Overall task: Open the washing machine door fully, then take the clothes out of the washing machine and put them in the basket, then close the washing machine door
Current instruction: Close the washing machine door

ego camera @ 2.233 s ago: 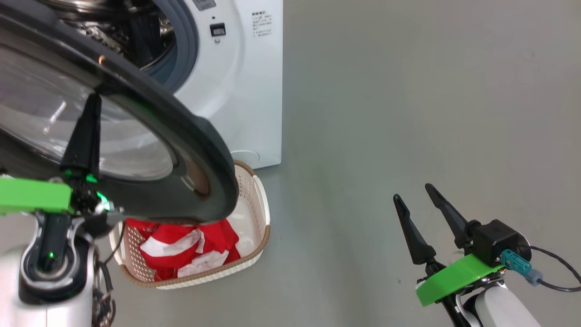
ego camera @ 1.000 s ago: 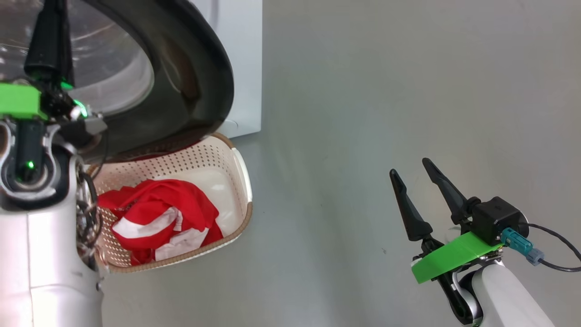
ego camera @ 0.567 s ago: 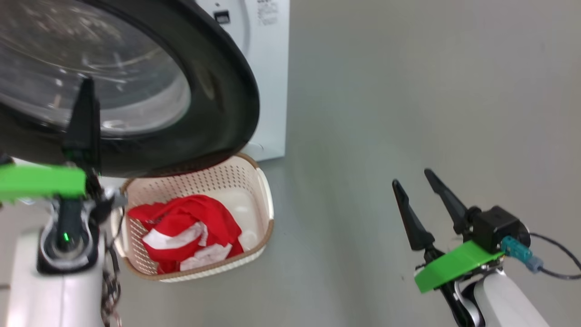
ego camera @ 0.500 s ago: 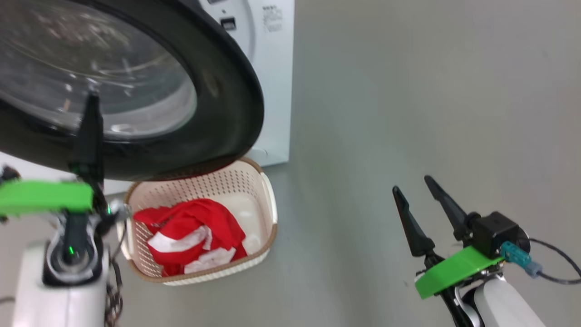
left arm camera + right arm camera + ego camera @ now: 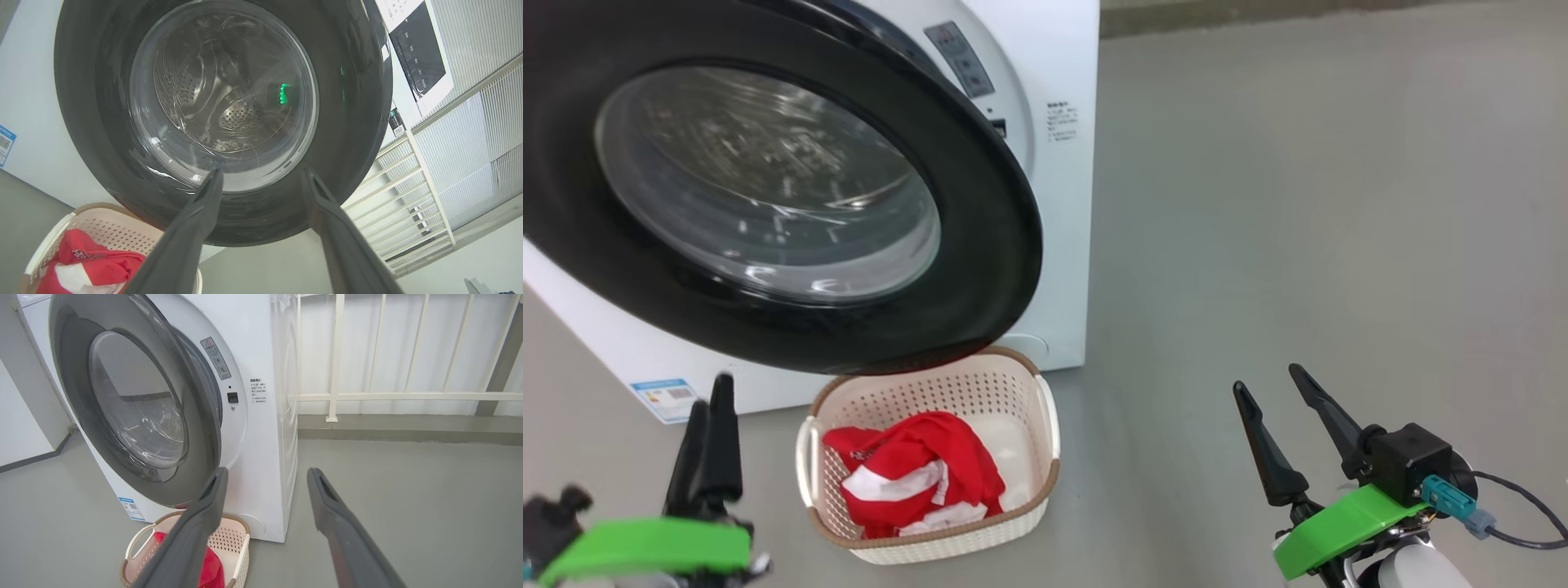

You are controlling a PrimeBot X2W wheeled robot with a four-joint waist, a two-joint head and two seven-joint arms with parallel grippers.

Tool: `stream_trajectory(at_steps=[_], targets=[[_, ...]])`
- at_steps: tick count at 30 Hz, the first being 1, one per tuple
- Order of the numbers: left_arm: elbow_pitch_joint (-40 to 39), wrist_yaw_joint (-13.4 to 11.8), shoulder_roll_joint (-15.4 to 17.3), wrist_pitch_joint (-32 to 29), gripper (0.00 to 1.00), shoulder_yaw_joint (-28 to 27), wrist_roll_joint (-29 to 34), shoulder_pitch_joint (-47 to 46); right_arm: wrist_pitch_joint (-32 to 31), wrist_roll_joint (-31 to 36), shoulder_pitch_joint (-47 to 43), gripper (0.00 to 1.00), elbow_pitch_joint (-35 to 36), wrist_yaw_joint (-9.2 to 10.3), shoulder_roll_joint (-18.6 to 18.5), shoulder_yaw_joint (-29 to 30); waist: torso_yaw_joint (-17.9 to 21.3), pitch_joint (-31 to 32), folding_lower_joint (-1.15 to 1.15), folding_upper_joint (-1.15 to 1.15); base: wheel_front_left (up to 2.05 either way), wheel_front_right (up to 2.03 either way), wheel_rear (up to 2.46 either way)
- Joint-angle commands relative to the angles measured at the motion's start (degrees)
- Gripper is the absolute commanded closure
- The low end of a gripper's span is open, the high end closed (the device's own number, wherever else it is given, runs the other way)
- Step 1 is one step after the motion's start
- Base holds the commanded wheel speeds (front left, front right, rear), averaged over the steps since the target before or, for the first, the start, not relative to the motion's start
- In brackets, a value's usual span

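Left gripper (image 5: 711, 392): sitting low at 7 o'clock with its fingers standing apart and empty, having let go and dropped away from the door since a second ago.
Right gripper (image 5: 1267, 377): hanging open and empty at 4 o'clock, as before.
Washing machine door (image 5: 980, 245): standing partly open, its free edge well out from the washing machine (image 5: 1062, 245), at 10 o'clock.
Clothes (image 5: 915, 474): lying in the basket (image 5: 947, 384) at 6 o'clock, beneath the door's rim.

Washing machine (image 5: 1058, 261) front label (image 5: 1062, 122), blue sticker (image 5: 663, 398): print too small to read.
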State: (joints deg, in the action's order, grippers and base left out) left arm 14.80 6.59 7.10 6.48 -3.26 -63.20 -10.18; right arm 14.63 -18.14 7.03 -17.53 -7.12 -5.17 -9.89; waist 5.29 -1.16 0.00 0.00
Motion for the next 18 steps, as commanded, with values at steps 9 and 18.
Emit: stream_trajectory(at_steps=[9, 18], targets=[[-4.7, -1.0, 2.9, 8.2, 0.00, -1.2, 16.2, 7.0, 0.4, -0.2, -0.4, 0.00, 2.6, -0.36, 0.4, 0.9, -1.4, 3.3, 0.00, 0.00, 0.00, 0.00, 0.00], [-9.2, -0.6, 2.3, 8.5, 0.00, -5.4, 36.2, 10.7, 0.4, 0.1, -2.1, 0.00, 4.5, -0.36, 0.8, 2.6, -1.5, 4.7, 0.00, 0.00, 0.00, 0.00, 0.00]])
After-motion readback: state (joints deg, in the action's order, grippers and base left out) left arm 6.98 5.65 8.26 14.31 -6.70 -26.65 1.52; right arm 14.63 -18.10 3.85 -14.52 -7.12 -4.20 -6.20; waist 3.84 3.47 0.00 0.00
